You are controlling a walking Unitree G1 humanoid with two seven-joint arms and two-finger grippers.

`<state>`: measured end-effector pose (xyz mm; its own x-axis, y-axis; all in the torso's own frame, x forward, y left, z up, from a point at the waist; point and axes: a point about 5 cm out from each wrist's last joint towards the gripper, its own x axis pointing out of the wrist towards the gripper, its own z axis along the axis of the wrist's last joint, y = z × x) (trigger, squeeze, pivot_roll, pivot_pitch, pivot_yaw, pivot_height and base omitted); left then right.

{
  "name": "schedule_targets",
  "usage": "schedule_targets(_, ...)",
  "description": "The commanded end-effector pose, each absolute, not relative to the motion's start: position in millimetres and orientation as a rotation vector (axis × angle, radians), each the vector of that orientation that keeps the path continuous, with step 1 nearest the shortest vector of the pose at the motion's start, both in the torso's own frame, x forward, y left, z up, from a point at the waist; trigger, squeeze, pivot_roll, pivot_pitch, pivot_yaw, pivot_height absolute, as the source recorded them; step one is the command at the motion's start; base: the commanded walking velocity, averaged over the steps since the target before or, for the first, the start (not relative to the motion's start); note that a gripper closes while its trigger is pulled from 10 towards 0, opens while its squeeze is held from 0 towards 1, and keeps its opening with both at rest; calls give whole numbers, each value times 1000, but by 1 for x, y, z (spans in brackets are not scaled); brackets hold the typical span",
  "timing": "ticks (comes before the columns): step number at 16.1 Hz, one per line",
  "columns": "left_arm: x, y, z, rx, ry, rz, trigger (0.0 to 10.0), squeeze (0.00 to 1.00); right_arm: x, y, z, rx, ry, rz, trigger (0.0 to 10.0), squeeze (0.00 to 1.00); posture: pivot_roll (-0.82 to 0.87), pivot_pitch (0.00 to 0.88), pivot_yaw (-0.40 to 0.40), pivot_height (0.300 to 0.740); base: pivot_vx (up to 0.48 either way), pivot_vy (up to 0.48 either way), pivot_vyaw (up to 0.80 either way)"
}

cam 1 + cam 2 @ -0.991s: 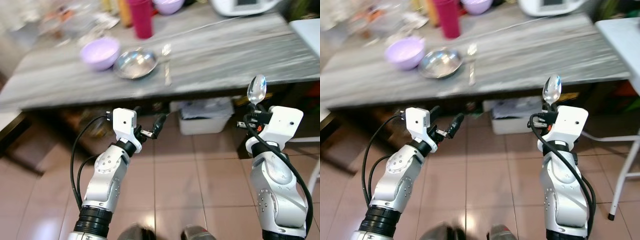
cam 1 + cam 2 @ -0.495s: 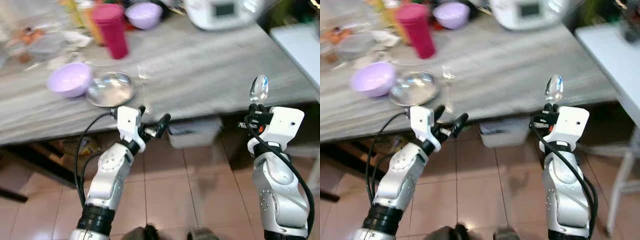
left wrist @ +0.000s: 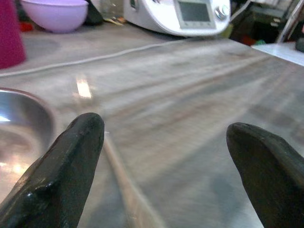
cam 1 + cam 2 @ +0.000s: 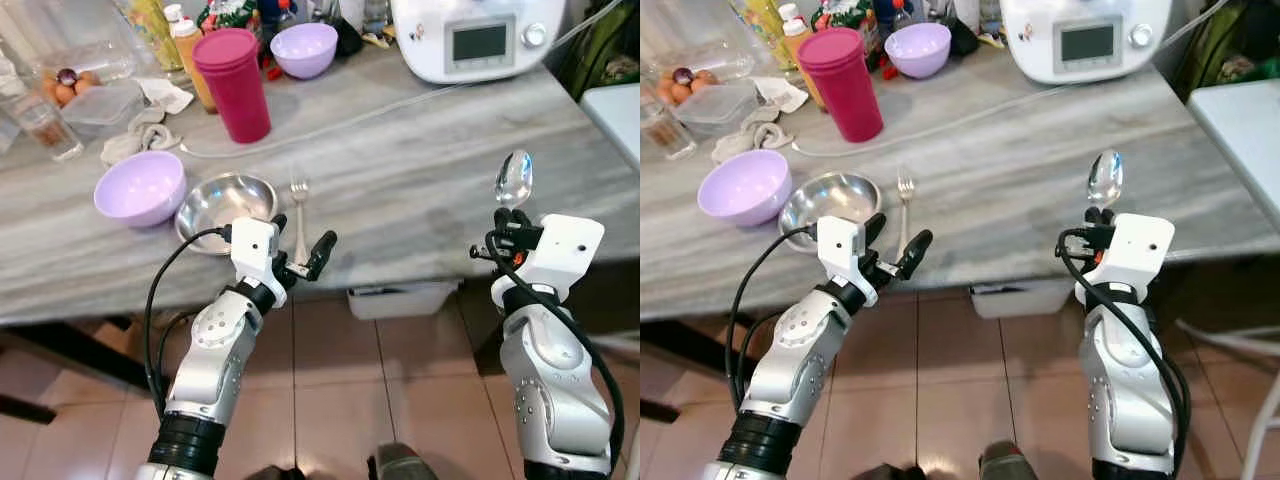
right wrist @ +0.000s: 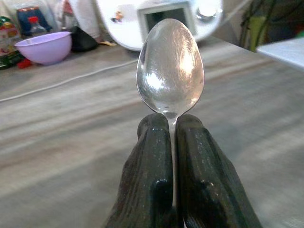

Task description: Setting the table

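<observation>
You're looking down at a long grey wood-grain bench (image 4: 430, 190). Near its front edge sit a lilac bowl (image 4: 140, 187), a steel bowl (image 4: 226, 203) just beside it, and a fork (image 4: 298, 218) lying next to the steel bowl. Further back you have a magenta tumbler (image 4: 234, 84), a second lilac bowl (image 4: 305, 49), a white appliance (image 4: 478, 34) with its cable (image 4: 380, 108) trailing across the top, a crumpled cloth (image 4: 140, 135), a clear container (image 4: 101, 100) and a glass (image 4: 42, 125).
</observation>
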<state>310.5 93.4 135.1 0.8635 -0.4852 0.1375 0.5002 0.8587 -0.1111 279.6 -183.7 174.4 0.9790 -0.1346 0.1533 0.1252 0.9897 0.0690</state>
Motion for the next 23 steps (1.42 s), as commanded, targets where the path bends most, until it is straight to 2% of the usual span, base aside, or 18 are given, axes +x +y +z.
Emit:
schedule_targets(1,310,106,134,-122,-108,-481,10000,0,279,-175,178,70,-181,-105,10000,0,-321,185,127,740,251,0,0)
schedule_targets(6,305,109,134,-121,-108,-481,10000,0,277,-173,178,65,-186,-90,10000,0,-317,190,131,740,313,0,580)
schedule_targets(8,304,110,135,-119,-115,-477,10000,0,277,-173,177,66,-185,-91,10000,0,-314,191,131,740,0,0,563)
schedule_targets(17,286,134,128,3,-106,-438,10000,0,278,-168,173,88,-161,-66,10000,0,-297,202,128,740,0,0,0)
schedule_targets(23,281,136,124,48,-75,-539,10000,0,285,-164,152,176,-17,-88,10000,0,-293,203,123,740,0,0,0)
